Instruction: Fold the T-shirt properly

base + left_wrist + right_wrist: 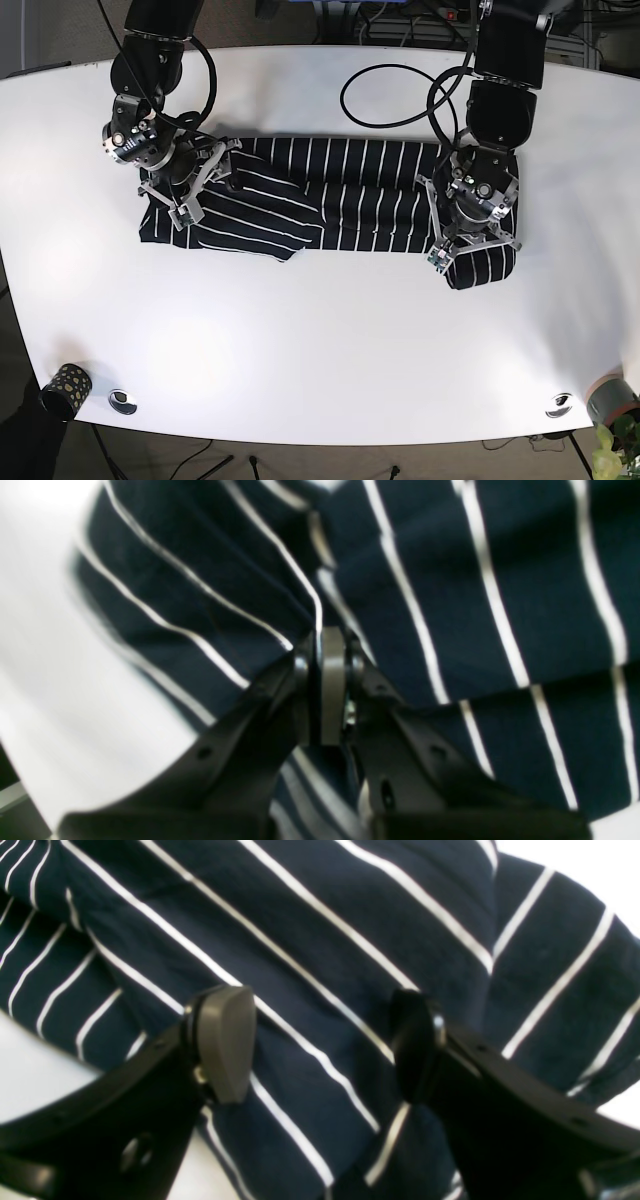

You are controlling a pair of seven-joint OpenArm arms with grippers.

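The T-shirt is navy with thin white stripes and lies stretched across the middle of the white table; its left part is folded over and its right end is bunched. In the left wrist view, my left gripper is shut on a raised fold of the T-shirt. In the base view it sits over the bunched right end. My right gripper is open, with its fingers just above the T-shirt and empty. In the base view it is over the left end.
A dark patterned cup stands at the front left corner. Two round metal fittings sit near the front edge. A grey pot is at the front right corner. Black cables loop over the back of the table.
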